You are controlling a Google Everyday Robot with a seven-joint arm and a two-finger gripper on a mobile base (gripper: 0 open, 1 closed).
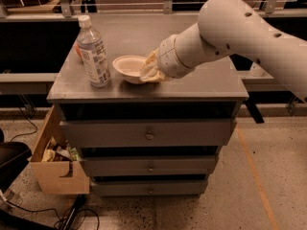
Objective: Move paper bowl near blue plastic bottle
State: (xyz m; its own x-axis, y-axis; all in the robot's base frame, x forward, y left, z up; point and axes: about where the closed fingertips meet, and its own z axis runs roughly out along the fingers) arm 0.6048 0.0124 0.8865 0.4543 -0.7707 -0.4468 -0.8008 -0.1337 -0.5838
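Workshop or robotics lab. Grey metal drawer cabinet (148,134) on speckled concrete floor (278,176), metal railing (120,5) behind, loose cables (72,218) below. White robot arm (230,28) present, its gripper (147,73) low over the cabinet top.

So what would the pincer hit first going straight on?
The pincer is opening at the rim of the paper bowl, pointing picture-left; straight on, the blue plastic bottle probably comes first, though depth is unclear.
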